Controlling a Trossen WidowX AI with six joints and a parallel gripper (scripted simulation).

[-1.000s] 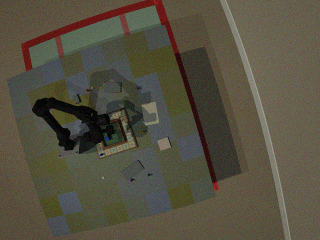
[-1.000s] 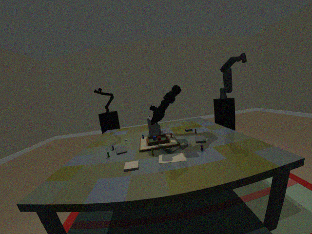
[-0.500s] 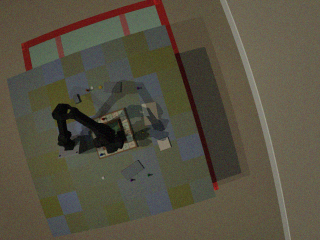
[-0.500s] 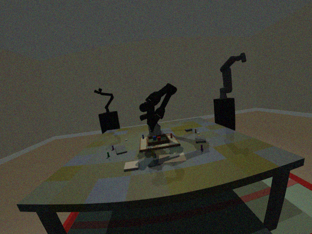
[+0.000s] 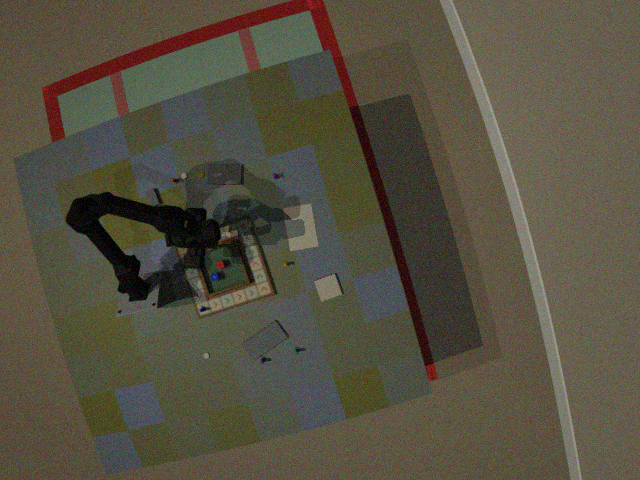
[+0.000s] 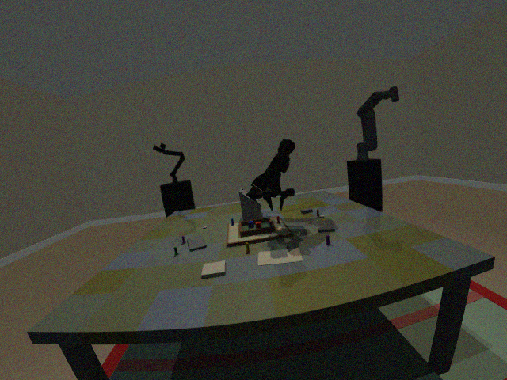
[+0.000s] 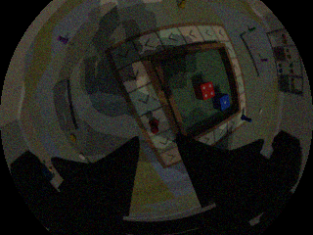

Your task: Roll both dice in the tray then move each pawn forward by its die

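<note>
The red die (image 5: 221, 264) (image 6: 258, 224) (image 7: 207, 90) and the blue die (image 5: 215, 276) (image 6: 250, 224) (image 7: 224, 102) lie close together on the green floor of the tray (image 5: 235, 280) (image 7: 210, 64). Pips show on both in the wrist view; the red die seems to show four, the blue die's number is hard to read. The red pawn (image 6: 278, 219) (image 7: 154, 125) stands on a side square of the board. The blue pawn (image 5: 204, 308) (image 6: 232, 222) (image 7: 245, 118) stands at a corner square. My gripper (image 6: 276, 210) (image 7: 156, 139) is open and empty, above the board near the red pawn.
A yellow pawn (image 5: 286, 263) (image 6: 247, 248) stands beside the board. A pale sheet (image 5: 308, 227) (image 6: 268, 258), a pale block (image 5: 328, 287) (image 6: 213, 268) and a grey box (image 5: 265, 338) (image 6: 196, 243) lie around it. Purple pawns (image 5: 265, 359) (image 6: 327, 240) and a green pawn (image 5: 298, 349) (image 6: 175, 251) stand farther out.
</note>
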